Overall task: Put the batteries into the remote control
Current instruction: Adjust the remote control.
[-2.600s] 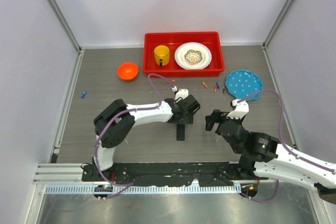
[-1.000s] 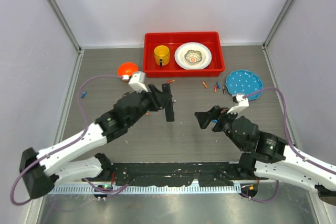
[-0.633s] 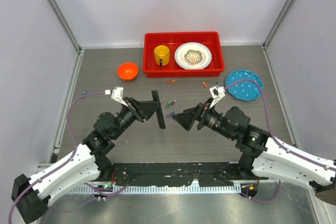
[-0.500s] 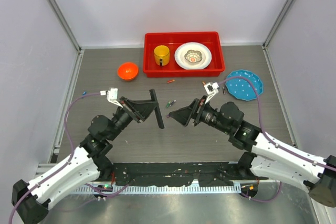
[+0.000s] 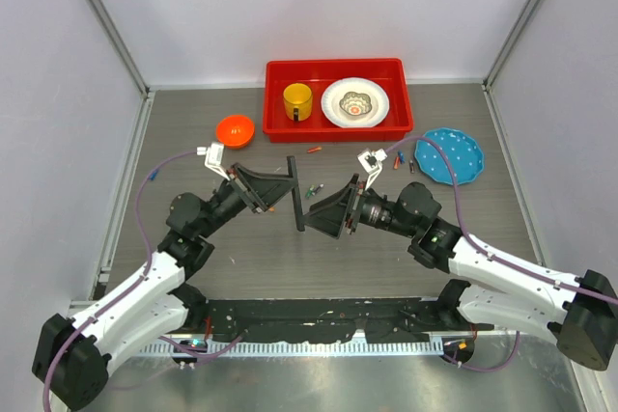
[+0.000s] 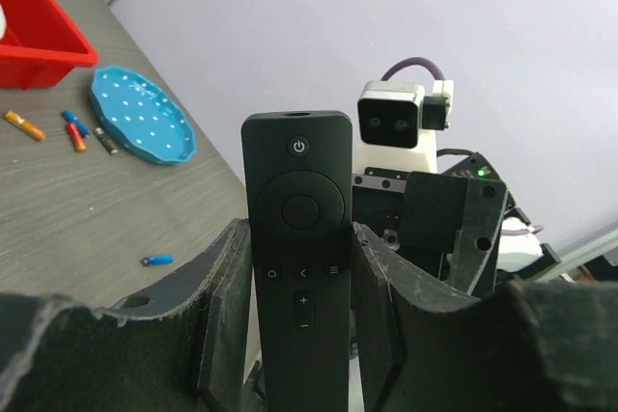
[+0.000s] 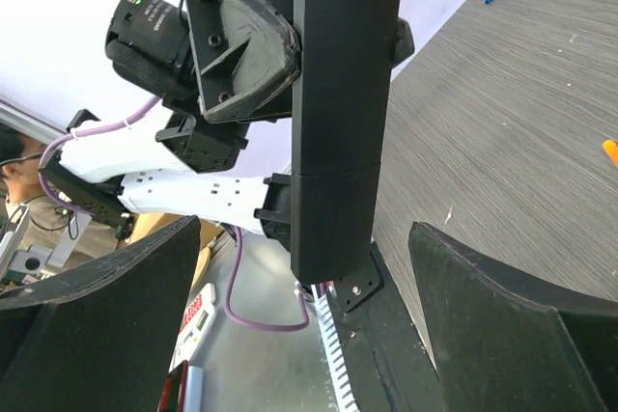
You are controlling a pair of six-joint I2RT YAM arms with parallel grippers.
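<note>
Our left fingers (image 6: 224, 301) clamp the remote control (image 6: 299, 229), upright above the tabletop (image 5: 290, 267); our right fingers (image 7: 106, 306) gape facing its back. We should close squarely below the cover seam (image 7: 338, 174), avoiding twist.

Overhead from behind; opposed wrist views share remote control (image 6: 297, 238)

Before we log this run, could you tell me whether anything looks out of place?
The tiny coloured batteries lie scattered over the grey table: several beside the blue dotted plate, one blue stray near the left wall.
</note>
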